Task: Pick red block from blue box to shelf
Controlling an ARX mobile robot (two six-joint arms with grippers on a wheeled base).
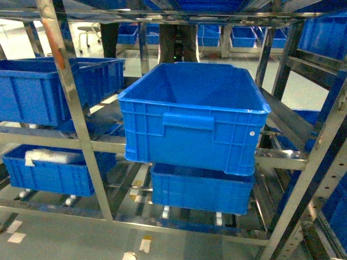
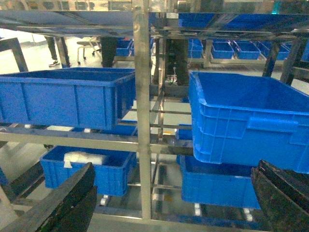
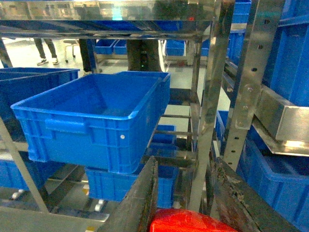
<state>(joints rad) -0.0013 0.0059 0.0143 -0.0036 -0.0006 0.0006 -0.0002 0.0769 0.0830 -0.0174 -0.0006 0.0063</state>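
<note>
Steel bars of the shelf (image 1: pixel 81 124) fill my head view, with a blue crate (image 1: pixel 195 116) at centre. Only my right wrist view shows the red block (image 3: pixel 186 221), at bottom centre, clamped between my right gripper (image 3: pixel 186 203) fingers. My left gripper (image 2: pixel 169 203) hangs wide open, holding nothing, at the bottom of its own view

We see only the top of the red block (image 3: pixel 186 222), cut off by the frame's bottom edge between the right jaws
</note>
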